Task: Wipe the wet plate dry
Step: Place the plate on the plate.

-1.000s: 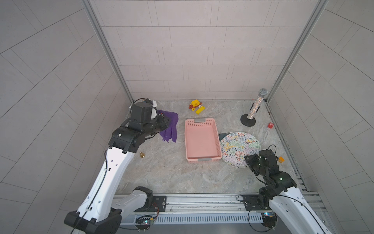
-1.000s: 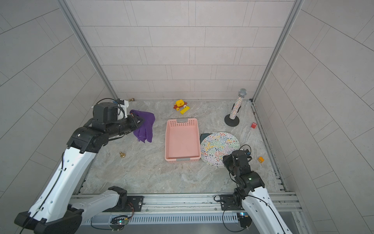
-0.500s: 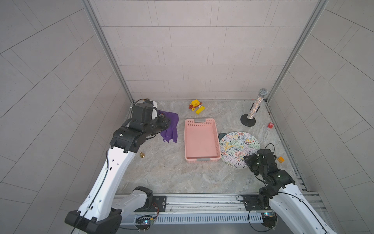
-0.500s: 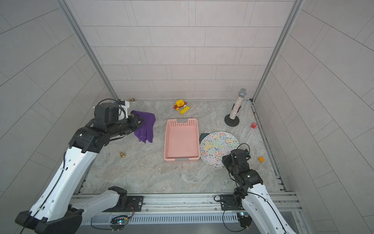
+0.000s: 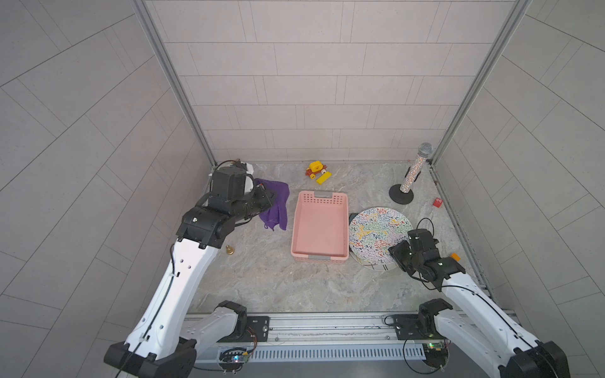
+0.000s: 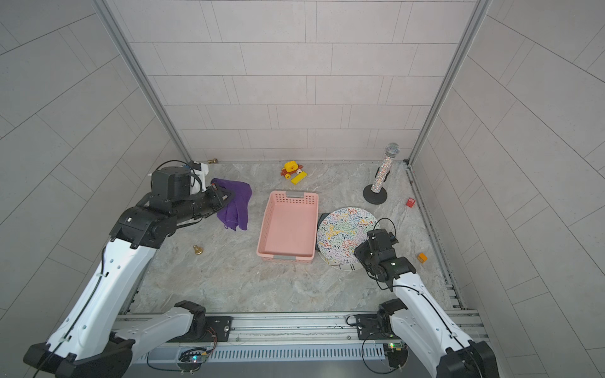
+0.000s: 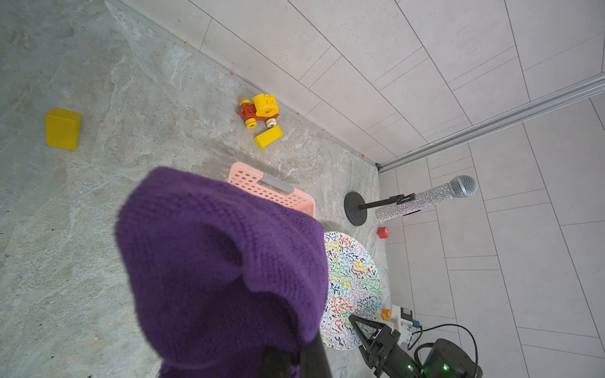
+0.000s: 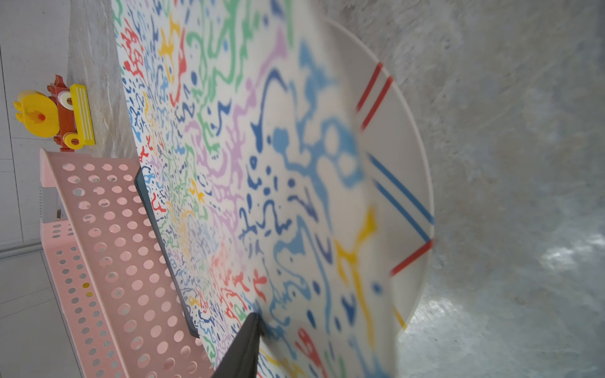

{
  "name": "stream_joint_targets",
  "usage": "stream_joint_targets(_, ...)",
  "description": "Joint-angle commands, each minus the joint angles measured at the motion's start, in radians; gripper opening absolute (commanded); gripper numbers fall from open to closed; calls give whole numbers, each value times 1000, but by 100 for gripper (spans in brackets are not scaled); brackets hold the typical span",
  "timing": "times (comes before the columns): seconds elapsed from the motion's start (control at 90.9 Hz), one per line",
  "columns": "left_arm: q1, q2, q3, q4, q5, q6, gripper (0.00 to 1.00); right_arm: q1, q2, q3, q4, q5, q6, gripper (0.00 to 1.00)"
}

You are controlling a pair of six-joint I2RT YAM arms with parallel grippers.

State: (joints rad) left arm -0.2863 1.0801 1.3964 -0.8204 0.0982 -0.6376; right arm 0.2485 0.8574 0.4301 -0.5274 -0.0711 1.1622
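Spreading open, the marble tabletop [image 5: 262,281] runs from the pink basket [image 5: 319,225] to the front rail. The patterned plate [image 5: 376,232] lies just beside the basket's right wall. The left gripper [image 5: 267,196] clenches the purple cloth [image 5: 276,209] left of the basket. The right gripper [image 5: 397,255] meets the plate's near rim, its jaws unreadable.

"Left arm?"
"Stretched far forward, left gripper [image 5: 269,195] pinched on the cloth [image 5: 276,209]."
"Right?"
"Folded low, right gripper [image 5: 395,254] jaws slightly apart. Gripping or not, I can't tell."
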Motion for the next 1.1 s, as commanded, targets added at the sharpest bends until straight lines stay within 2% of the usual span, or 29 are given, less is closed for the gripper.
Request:
stream_joint_targets(0.0, 7, -18, -8, 15, 9, 4, 0, 7, 79, -26, -159, 65, -97, 36)
stream_joint_targets(0.275, 11, -19, -12, 25, 19, -7, 0, 5, 209, 9, -136, 45, -142, 38)
stream_joint_targets(0.528, 15, -22, -9, 30, 21, -10, 0, 5, 226, 35, -169, 41, -144, 47)
stream_joint_targets(0.903, 20, -25, -15, 32, 26, -12, 0, 5, 168, 36, -205, 51, -125, 48)
stream_joint_targets(1.09, 23, -17, -23, 30, -24, 24, 0, 5, -13, 131, -313, 72, -141, 53)
